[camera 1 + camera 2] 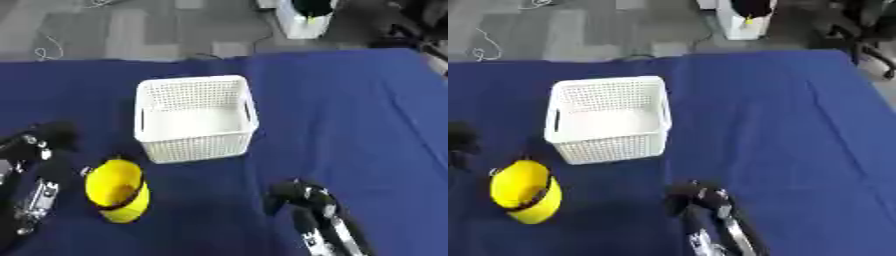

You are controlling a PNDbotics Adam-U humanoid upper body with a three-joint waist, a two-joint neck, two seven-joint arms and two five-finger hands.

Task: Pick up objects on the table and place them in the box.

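Near the white basket point(196, 120) on the blue table point(367, 115), a yellow cup point(117, 190) lies beside the left hand point(48, 137) and the right hand point(293, 192), both grips unclear.

Office or lab; grey carpet tiles point(131, 25); loose cable point(48, 50); blue-draped table point(350, 110).

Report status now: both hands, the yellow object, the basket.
Left hand and right hand hold nothing. Yellow cup on cloth, outside white basket. Path unobstructed.

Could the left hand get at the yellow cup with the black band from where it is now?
Probably yes. The left hand is right beside the yellow cup with the black band, with only bare blue tablecloth between; the white perforated basket sits farther back.
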